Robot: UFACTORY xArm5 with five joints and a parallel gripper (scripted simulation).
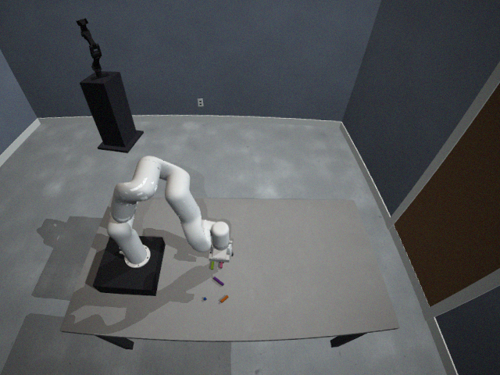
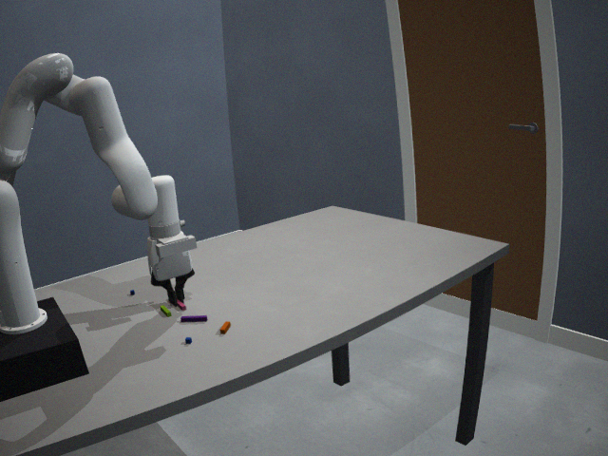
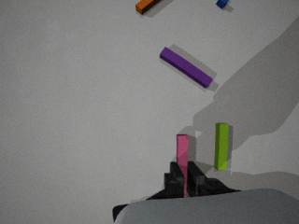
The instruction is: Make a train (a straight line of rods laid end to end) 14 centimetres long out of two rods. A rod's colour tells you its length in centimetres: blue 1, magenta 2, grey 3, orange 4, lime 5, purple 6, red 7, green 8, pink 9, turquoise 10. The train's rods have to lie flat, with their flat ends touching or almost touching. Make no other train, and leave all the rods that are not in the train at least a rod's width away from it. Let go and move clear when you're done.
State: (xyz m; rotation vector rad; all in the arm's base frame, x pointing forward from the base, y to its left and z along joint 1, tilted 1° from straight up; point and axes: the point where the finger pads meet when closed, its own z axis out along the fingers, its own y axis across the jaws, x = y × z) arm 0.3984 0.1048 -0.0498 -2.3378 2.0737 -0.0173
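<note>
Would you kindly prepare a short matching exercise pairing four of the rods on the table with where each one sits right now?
Column 1:
1. pink rod
2. lime rod
3. purple rod
4. orange rod

Column 2:
A. lying flat right beside the gripped rod
B. farthest from the gripper, near a blue cube
C. between the fingers
D. lying diagonally mid-table, between the others

Pairs: 1-C, 2-A, 3-D, 4-B
</note>
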